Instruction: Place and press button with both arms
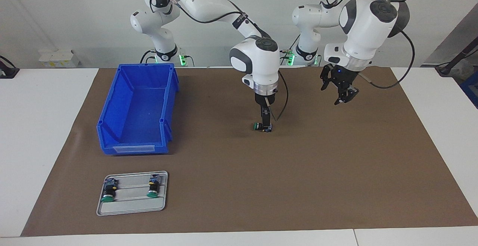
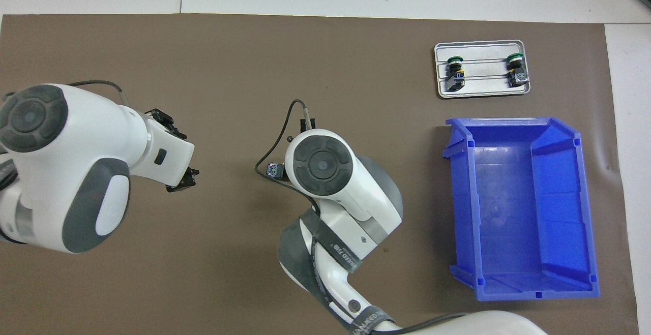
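One button [image 1: 258, 126] lies on its side on the brown mat near the middle, its green cap toward the right arm's end of the table. My right gripper [image 1: 266, 125] points straight down at the button's blue-and-yellow base, open, fingertips well above the mat. In the overhead view the right wrist covers that gripper, and only the button's base [image 2: 274, 170] peeks out. My left gripper [image 1: 341, 91] hangs open and empty above the mat, toward the left arm's end.
A grey tray [image 1: 130, 206] holding two more buttons [image 1: 108, 192] [image 1: 152, 189] lies farthest from the robots at the right arm's end. Between the tray and the robots stands an open blue bin [image 1: 108, 108] with nothing in it.
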Robot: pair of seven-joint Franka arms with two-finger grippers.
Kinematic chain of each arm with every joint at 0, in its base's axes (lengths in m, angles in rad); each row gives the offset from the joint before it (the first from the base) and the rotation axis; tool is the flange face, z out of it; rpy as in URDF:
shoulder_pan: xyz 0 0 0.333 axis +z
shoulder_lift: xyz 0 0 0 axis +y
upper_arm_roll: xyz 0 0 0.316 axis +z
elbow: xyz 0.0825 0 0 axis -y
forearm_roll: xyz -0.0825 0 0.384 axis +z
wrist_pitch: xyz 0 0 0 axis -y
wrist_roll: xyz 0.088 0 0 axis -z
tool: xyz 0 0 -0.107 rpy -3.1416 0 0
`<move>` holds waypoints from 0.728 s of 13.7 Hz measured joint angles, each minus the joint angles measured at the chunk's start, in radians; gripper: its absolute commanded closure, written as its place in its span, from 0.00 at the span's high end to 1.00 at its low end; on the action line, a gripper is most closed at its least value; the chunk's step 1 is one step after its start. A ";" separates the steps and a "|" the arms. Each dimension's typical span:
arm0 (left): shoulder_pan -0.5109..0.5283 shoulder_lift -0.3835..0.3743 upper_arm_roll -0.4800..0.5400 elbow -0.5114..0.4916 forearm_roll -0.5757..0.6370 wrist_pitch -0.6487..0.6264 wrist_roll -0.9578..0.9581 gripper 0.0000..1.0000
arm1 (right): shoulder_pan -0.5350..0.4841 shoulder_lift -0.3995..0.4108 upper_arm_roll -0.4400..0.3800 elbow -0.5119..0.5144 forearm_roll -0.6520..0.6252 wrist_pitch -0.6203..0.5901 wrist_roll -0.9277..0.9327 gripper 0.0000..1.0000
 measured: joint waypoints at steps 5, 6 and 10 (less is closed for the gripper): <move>-0.102 0.047 0.000 -0.065 -0.001 0.154 -0.004 0.87 | -0.135 -0.145 -0.001 -0.096 0.008 -0.085 -0.329 0.98; -0.113 0.054 0.000 -0.065 -0.001 0.168 -0.003 0.86 | -0.165 -0.171 -0.001 -0.106 0.009 -0.090 -0.400 0.98; -0.183 0.117 0.000 -0.066 -0.001 0.238 -0.003 0.85 | -0.289 -0.295 -0.002 -0.159 0.027 -0.172 -0.723 0.98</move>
